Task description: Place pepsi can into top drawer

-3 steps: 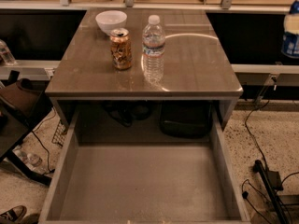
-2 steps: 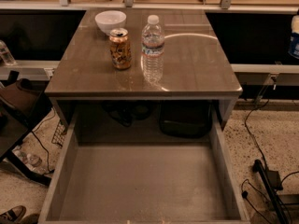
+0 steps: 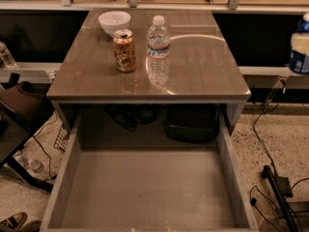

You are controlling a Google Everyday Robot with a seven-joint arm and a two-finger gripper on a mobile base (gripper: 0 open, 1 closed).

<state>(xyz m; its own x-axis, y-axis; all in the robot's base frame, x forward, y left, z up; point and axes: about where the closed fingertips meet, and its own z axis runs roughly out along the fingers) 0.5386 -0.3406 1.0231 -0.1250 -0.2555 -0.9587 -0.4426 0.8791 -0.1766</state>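
Showing at the far right edge of the camera view, partly cut off by the frame, the pepsi can (image 3: pixel 299 65) is sitting about level with the table (image 3: pixel 203 76) and off to its right, not touching it. A pale band is lying across the can's dark-blue middle, and this is being taken for part of its label. The can is being held by the gripper.

The top drawer (image 3: pixel 65 178) is standing pulled out below the table's front edge, and some black things are showing at its back. A gold-brown can (image 3: pixel 124 51), a water bottle (image 3: pixel 158 52) and a white bowl (image 3: pixel 114 21) are standing on the left and in the middle of the table, well apart from the pepsi can.

The can is being judged light and smooth, so it is likely to be slippery. Its thin aluminium wall is being judged stiff if the can is full and easily dented if it is empty. Hold is best taken across the middle of the round wall, with the can upright, rather than at the silver top. A moderate squeeze is being advised. The can should be lowered past the drawer's low side wall and set on its base, since on its side it would be apt to roll.
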